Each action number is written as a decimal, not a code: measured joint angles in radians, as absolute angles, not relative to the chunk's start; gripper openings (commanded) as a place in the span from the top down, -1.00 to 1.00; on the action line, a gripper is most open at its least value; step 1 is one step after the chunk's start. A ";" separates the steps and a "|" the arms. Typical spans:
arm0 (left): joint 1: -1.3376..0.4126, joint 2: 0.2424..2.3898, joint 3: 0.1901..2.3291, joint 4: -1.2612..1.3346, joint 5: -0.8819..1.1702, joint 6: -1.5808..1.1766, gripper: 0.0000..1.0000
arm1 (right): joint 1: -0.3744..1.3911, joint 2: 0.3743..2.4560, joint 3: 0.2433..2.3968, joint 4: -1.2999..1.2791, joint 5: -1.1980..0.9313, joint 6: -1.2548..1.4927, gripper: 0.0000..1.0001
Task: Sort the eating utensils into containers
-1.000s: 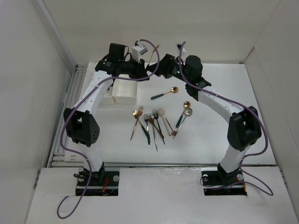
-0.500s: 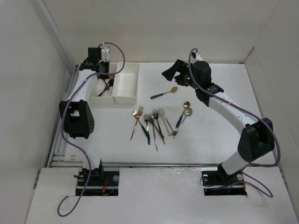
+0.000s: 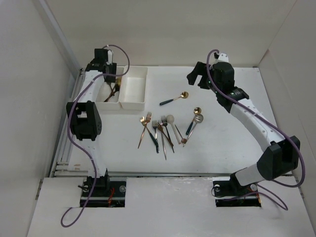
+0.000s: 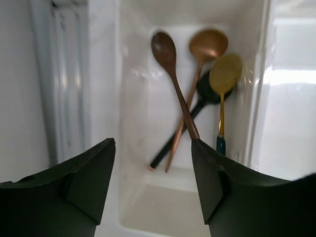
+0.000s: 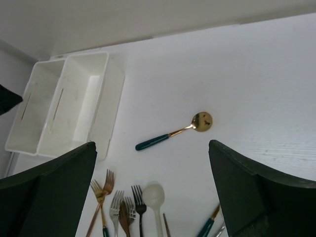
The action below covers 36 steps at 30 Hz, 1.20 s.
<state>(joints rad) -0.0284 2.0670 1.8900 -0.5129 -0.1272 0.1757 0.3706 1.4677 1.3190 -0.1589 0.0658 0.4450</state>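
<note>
Black left claw (image 4: 153,168): fingers spread, nothing held, hovering over the far-left white plastic rectangular bin (image 4: 131,98). Inside it: four spoons (image 4: 183,103), copper, gold, black. Neighbouring white bin (image 3: 134,91) looks empty. Right claw (image 3: 194,77) spread too, empty, high above the white tabletop (image 3: 237,138). Left to sort: lone green-handled gold spoon (image 3: 174,98) and a mixed cluster of forks and spoons (image 3: 165,129). Judged early stage.

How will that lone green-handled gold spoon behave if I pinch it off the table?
The green-handled gold spoon looks like rigid metal, so it should stay stiff. It lies flat and slim on the table, so a pinch may struggle to get under it. Its polished bowl looks slick; gripped there it could pivot or slip.
</note>
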 measured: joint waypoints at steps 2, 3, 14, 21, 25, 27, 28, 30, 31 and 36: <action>-0.039 2.064 1.958 -0.498 -0.161 0.224 -0.36 | 0.361 1.447 1.336 -0.182 0.092 0.421 -1.00; -0.051 2.058 1.979 -0.492 -0.164 0.237 -0.36 | 0.355 1.438 1.343 -0.194 0.102 0.411 -1.00; -0.587 2.129 2.096 -0.470 0.042 0.585 -0.80 | 0.199 1.369 1.331 -0.350 0.073 0.393 -1.00; -0.607 2.406 2.231 -0.511 0.142 0.550 -0.83 | 0.086 1.221 1.326 -0.369 -0.029 0.380 -1.00; -0.580 2.508 2.243 -0.528 0.143 0.511 -0.85 | 0.086 1.201 1.326 -0.372 -0.068 0.363 -1.00; -0.568 2.508 2.256 -0.532 0.144 0.503 -0.74 | 0.086 1.205 1.326 -0.386 -0.080 0.358 -1.00; -0.564 2.508 2.260 -0.535 0.145 0.496 -0.69 | 0.086 1.206 1.326 -0.394 -0.086 0.357 -1.00; -0.559 2.508 2.258 -0.552 0.158 0.489 -0.49 | 0.086 1.206 1.326 -0.406 -0.091 0.354 -1.00; -0.558 2.508 2.253 -0.561 0.167 0.486 -0.38 | 0.086 1.206 1.326 -0.410 -0.093 0.353 -1.00; -0.554 2.511 2.246 -0.608 0.235 0.474 0.68 | 0.086 1.210 1.326 -0.414 -0.101 0.355 -1.00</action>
